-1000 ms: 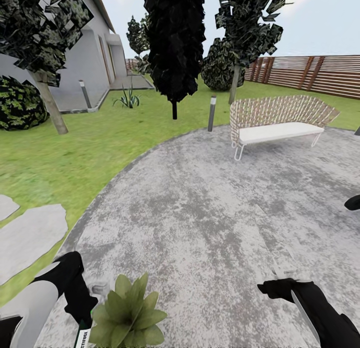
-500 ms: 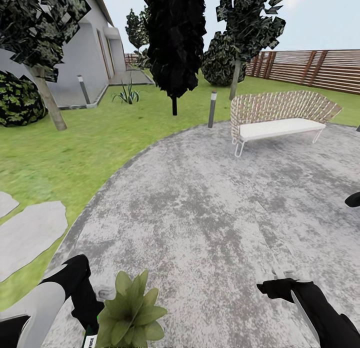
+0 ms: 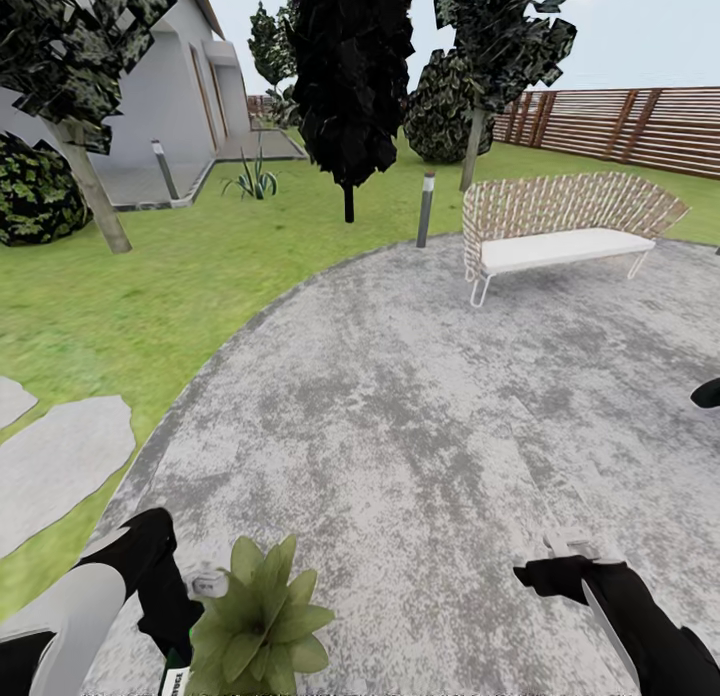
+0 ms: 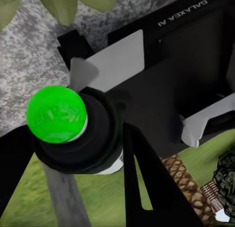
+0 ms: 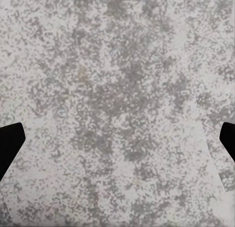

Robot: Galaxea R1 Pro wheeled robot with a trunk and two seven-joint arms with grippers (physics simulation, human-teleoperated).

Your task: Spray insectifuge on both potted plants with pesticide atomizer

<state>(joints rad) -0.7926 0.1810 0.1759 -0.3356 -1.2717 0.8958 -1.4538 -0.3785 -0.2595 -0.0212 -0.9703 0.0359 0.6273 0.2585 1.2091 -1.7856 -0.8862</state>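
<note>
On the gravel patio [image 3: 420, 416]: the robot stands near the rim of the round grey disc, with the lawn [image 3: 150, 296] curving round it on the robot's left.
Landmark: one potted plant [image 3: 258, 624], a low rosette of pointed matt-green leaves, sits on the gravel right at the robot's feet.
Atomizer: the pesticide atomizer [image 3: 178, 674] is just beside the rosette on its left, held upright; a white label strip peeks out, touching or nearly touching the leaves.
Left gripper: the left gripper [image 3: 165, 616] is clamped round the bottle; in the wrist view a glossy green dome [image 4: 56, 114] in a dark collar sits between the black fingers.
Right gripper: the right gripper [image 5: 117, 139] hangs spread wide and empty over bare gravel, well to the right of the plant.
Just changed: over the last second the left arm has crept closer to the rosette; the view itself has also tilted a little.
Meaning: my guess is that spraying of this plant is about to start or under way; I see no mist.
Textures: mottled, gritty gravel; flat stepping stones [image 3: 55, 471] left of the plant; a woven bench [image 3: 560, 231] and slatted brown fence [image 3: 620, 126] far beyond it.
</note>
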